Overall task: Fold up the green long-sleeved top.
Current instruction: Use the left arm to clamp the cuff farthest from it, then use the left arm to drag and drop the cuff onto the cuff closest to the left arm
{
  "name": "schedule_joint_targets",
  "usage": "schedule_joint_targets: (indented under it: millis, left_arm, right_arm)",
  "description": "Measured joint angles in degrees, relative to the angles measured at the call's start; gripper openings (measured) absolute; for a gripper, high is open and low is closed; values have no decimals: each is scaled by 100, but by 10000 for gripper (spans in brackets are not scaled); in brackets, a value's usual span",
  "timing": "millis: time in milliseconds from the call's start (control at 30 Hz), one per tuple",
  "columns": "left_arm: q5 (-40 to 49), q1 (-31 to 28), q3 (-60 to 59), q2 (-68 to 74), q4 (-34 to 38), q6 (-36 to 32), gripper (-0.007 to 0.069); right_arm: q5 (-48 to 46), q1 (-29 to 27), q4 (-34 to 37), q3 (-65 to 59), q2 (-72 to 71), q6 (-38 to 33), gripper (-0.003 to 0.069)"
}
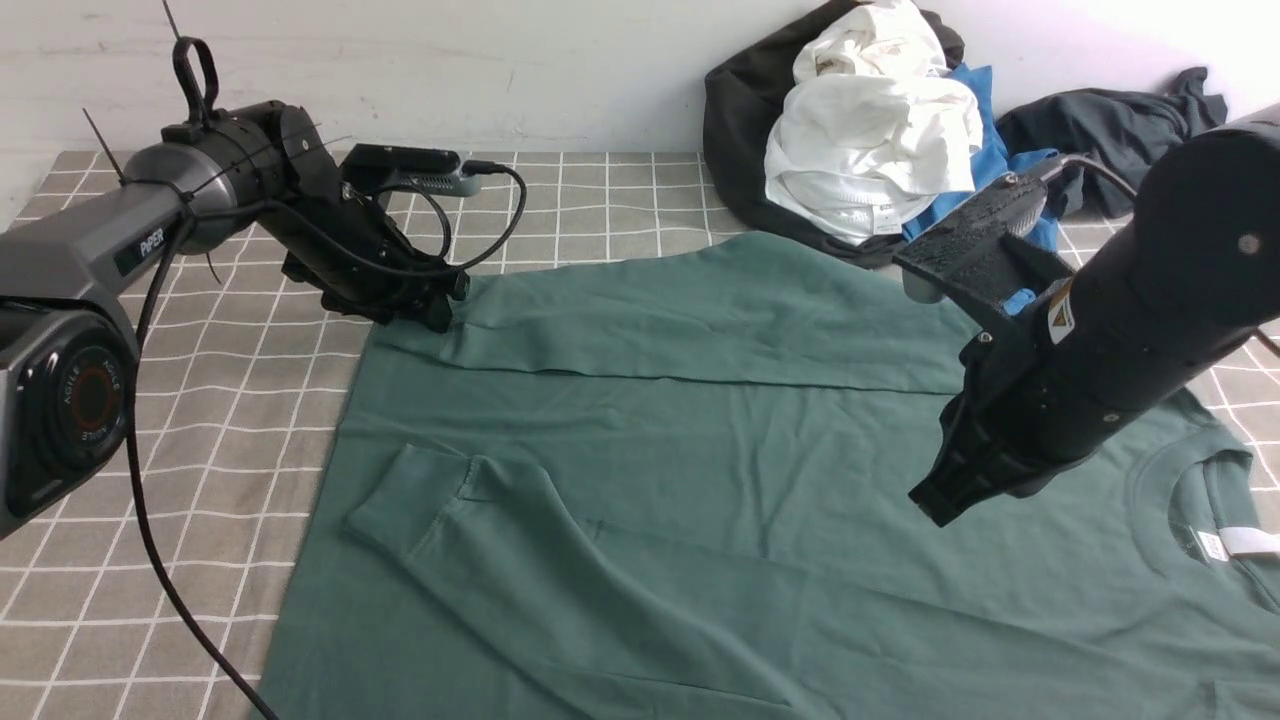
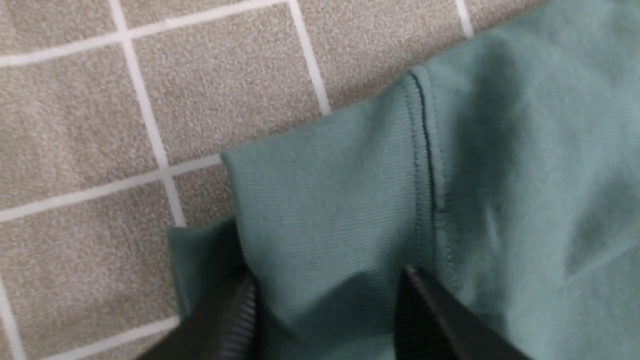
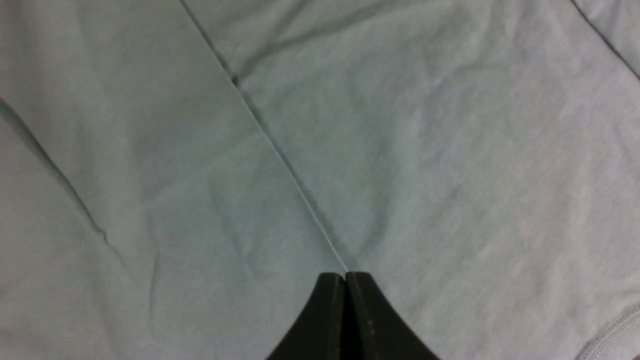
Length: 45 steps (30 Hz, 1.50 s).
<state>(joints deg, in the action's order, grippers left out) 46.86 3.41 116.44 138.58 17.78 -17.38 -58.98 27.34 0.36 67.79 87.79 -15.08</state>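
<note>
The green long-sleeved top (image 1: 650, 470) lies flat on the checked tablecloth (image 1: 200, 400), its neck and white label (image 1: 1245, 542) at the right. One sleeve (image 1: 700, 320) is folded across its far side; the other (image 1: 480, 540) lies across the body. My left gripper (image 1: 445, 305) is low at the far sleeve's end. In the left wrist view it (image 2: 327, 300) is open, fingers either side of the ribbed cuff (image 2: 325, 200). My right gripper (image 1: 930, 505) hovers over the body near the neck. In the right wrist view it (image 3: 345, 276) is shut and empty above a cloth edge.
A heap of other clothes lies at the back right against the wall: a white garment (image 1: 870, 130), a black one (image 1: 740, 130), a bright blue one (image 1: 1000, 180) and a dark grey one (image 1: 1110, 130). Bare tablecloth shows to the left of the top.
</note>
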Motion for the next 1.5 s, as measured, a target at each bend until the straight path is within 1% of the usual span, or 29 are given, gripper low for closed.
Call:
schedule_joint_targets:
  millis: [100, 133, 200, 233, 300, 367, 467, 500, 533, 567, 633, 700, 733, 767, 800, 833, 867, 900, 1067, 1100, 1133, 1167, 1200, 1233, 1300, 1367, 1400, 1500]
  left_arm:
    - [109, 0, 31, 0, 0, 0, 181]
    - [131, 0, 36, 0, 0, 0, 171]
    - [285, 0, 134, -22, 0, -2, 62]
    - [332, 0, 157, -45, 0, -2, 38]
    - [429, 0, 191, -134, 0, -7, 29]
    - [508, 1, 192, -257, 0, -7, 26]
    - [979, 1, 196, -629, 136, 10, 26]
    - [1340, -15, 196, -821, 241, 31, 26]
    - [1394, -23, 196, -849, 280, 38, 26]
    - [1743, -54, 117, -1058, 434, 74, 26]
    - [2097, -130, -175, -1461, 649, 154, 26]
    - [2134, -168, -418, -1682, 742, 175, 26]
    - [2109, -222, -912, -2084, 838, 187, 26]
    - [2084, -234, -1054, -2194, 852, 187, 26]
    - [1898, -273, -1820, -2735, 906, 187, 26]
    - [1876, -273, -1820, -2799, 906, 187, 25]
    - [1700, -291, -2458, -3250, 923, 187, 24]
    - [1553, -298, -2851, -3637, 936, 187, 24]
    - [1062, -298, -4589, -4923, 1005, 149, 24]
    - [990, -298, -4905, -5097, 1010, 116, 24]
    - [957, -298, -4966, -5128, 1009, 95, 24]
    - [809, -298, -5473, -5343, 1012, 24, 24]
    - [809, -298, -5524, -5343, 1012, 23, 24]
    - [629, -298, -5902, -5444, 1012, -8, 24]
    - [448, -299, -6249, -5456, 1005, -72, 30]
    - [236, -299, -6542, -5450, 1005, -241, 50]
    - [236, -299, -6542, -5450, 1005, -241, 50]
    - [110, -304, -6800, -5401, 995, -586, 152]
  right_arm:
    - [0, 0, 0, 0, 0, 0, -14]
    - [0, 0, -5, 0, 0, 0, -14]
    - [0, 0, -36, 0, 0, 0, -14]
    - [0, 0, -36, 0, 0, 0, -14]
    - [-6, 0, -36, 0, 0, 0, -14]
    - [-28, 0, -36, 0, 0, 0, -14]
    - [-185, 0, -114, 10, 0, 0, -14]
    - [-260, 0, -157, 17, 0, 0, -14]
    - [-272, 0, -167, 17, 0, 9, -14]
    - [-366, 0, -182, 17, -34, 55, -14]
    - [-489, 0, -182, 17, -137, 152, -14]
    - [-572, 0, -182, 17, -229, 200, -14]
    - [-701, 0, -182, 25, -351, 239, -14]
    - [-758, 0, -182, 25, -405, 239, -14]
    - [-920, 0, -143, 25, -563, 251, -14]
    - [-940, 0, -138, 25, -582, 251, -14]
    - [-1060, 0, -73, 25, -727, 255, -14]
    - [-1129, 0, -36, 25, -850, 255, -14]
    - [-1175, 0, 337, -146, -1308, 217, -14]
    - [-1180, 0, 373, -218, -1372, 193, -14]
    - [-1177, 0, 381, -259, -1387, 188, -14]
    - [-1182, 0, 467, -432, -1509, 103, -14]
    - [-1182, 0, 467, -454, -1521, 94, -14]
    - [-1196, 39, 505, -654, -1604, -10, -14]
    - [-1214, 148, 523, -799, -1666, -145, -14]
    - [-1214, 391, 595, -958, -1692, -297, -14]
    - [-1214, 417, 595, -973, -1692, -297, -14]
    - [-1170, 941, 628, -1249, -1692, -430, -14]
